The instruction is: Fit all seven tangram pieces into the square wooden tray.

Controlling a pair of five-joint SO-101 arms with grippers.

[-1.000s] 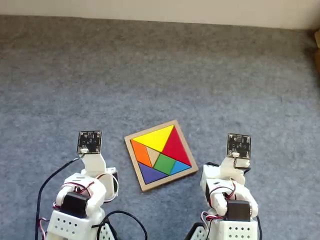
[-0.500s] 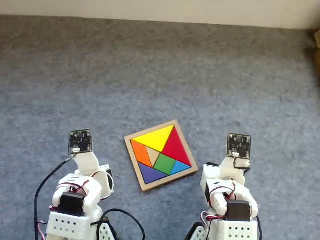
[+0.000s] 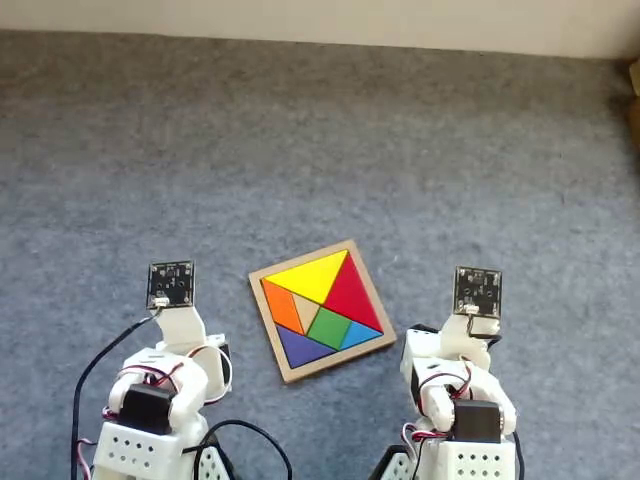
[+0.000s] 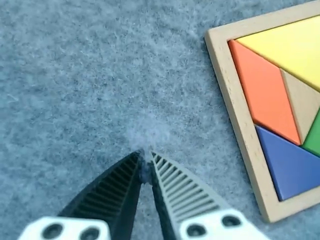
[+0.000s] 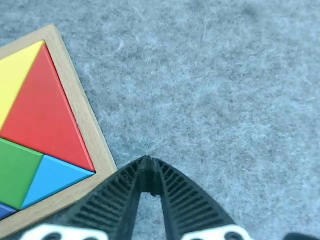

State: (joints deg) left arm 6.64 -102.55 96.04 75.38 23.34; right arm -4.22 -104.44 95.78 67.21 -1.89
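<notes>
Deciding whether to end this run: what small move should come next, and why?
Probably none; I'd stop here. All seven pieces lie inside the tray with no gap visible, and the left claw and right claw are shut, empty, over the carpet beside it.

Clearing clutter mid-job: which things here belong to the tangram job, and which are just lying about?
Job: wooden tray; seven pieces seated in it: yellow, red, orange, tan, green, light blue, dark blue.
Lying about: brown object at the high view's right edge.
</notes>
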